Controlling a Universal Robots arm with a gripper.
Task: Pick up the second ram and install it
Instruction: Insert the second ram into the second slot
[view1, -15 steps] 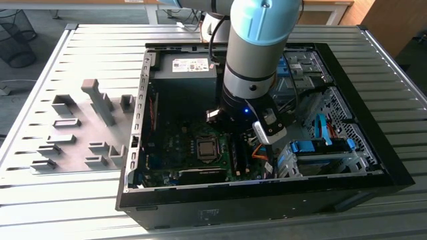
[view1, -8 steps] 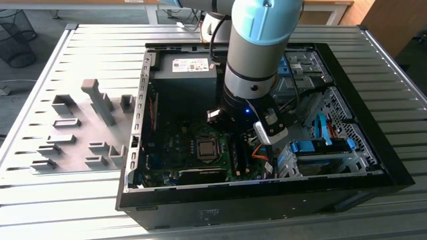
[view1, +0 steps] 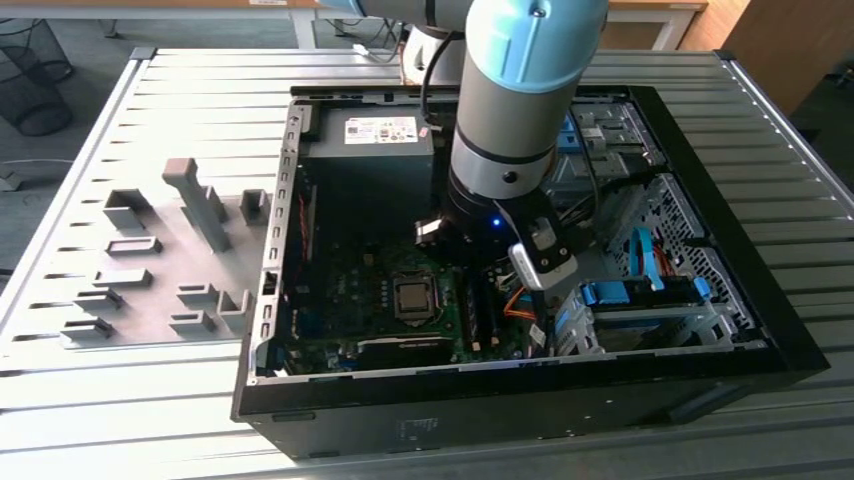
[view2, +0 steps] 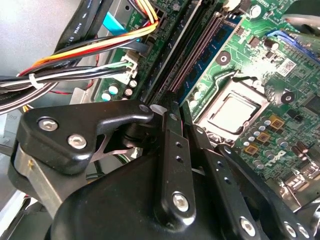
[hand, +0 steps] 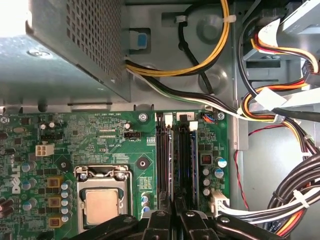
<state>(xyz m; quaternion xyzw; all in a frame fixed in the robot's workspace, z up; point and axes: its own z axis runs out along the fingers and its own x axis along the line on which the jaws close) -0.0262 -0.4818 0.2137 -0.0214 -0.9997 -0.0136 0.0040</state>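
Observation:
My gripper (view1: 461, 262) is deep inside the open computer case, low over the green motherboard (view1: 347, 300). In both wrist views the black fingers meet right above the row of long black memory slots (hand: 161, 165). The second ram (hand: 171, 160) shows edge-on as a thin pale strip standing in a slot, and it runs straight in between the fingertips. My gripper (hand: 175, 202) is shut on it. From the other side the stick's dark chips (view2: 172, 47) show along the slot, ending at my gripper (view2: 167, 107). The arm's wrist hides the contact in the exterior view.
The processor socket (hand: 102, 205) sits close beside the slots. Bundled cables (hand: 280, 110) (view2: 75, 55) hang on the slots' other side, by the drive cage (view1: 641, 290). The power supply box (hand: 75, 45) stands past the slots' far end. Grey holder blocks (view1: 174, 260) lie outside the case.

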